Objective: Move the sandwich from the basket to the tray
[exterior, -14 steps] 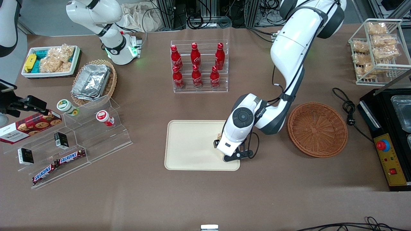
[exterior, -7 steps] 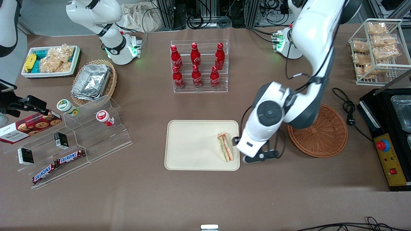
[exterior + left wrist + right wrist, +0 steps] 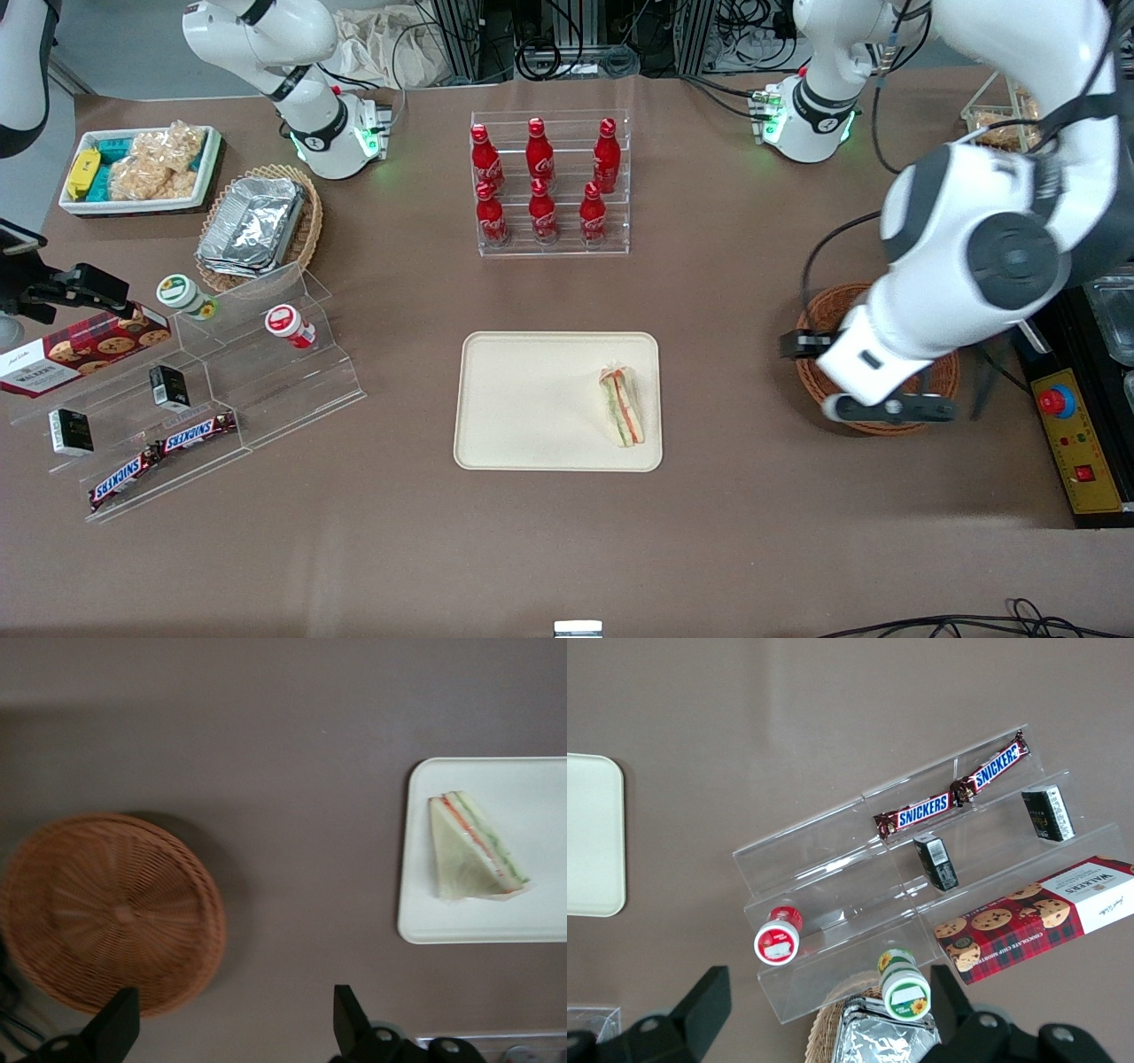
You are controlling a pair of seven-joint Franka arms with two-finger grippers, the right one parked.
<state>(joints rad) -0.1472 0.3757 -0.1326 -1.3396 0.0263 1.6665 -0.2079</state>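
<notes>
The wrapped triangular sandwich (image 3: 623, 408) (image 3: 474, 850) lies flat on the cream tray (image 3: 532, 399) (image 3: 532, 921), close to the tray edge nearest the basket. The reddish-brown wicker basket (image 3: 941, 379) (image 3: 111, 908) has nothing in it and sits toward the working arm's end of the table, mostly covered by the arm in the front view. The left arm's gripper (image 3: 864, 363) (image 3: 232, 1019) hangs high over the basket's rim and the bare table beside it. It is open, its fingers spread wide with nothing between them, well apart from the sandwich.
A clear rack of red cola bottles (image 3: 549, 182) stands farther from the front camera than the tray. A black appliance with a red button (image 3: 1072, 399) sits next to the basket. A stepped acrylic display (image 3: 221, 381) with snacks lies toward the parked arm's end.
The gripper rose off the tray and swung over to the basket, leaving the sandwich lying on the tray. The sandwich has stayed put since half a second ago.
</notes>
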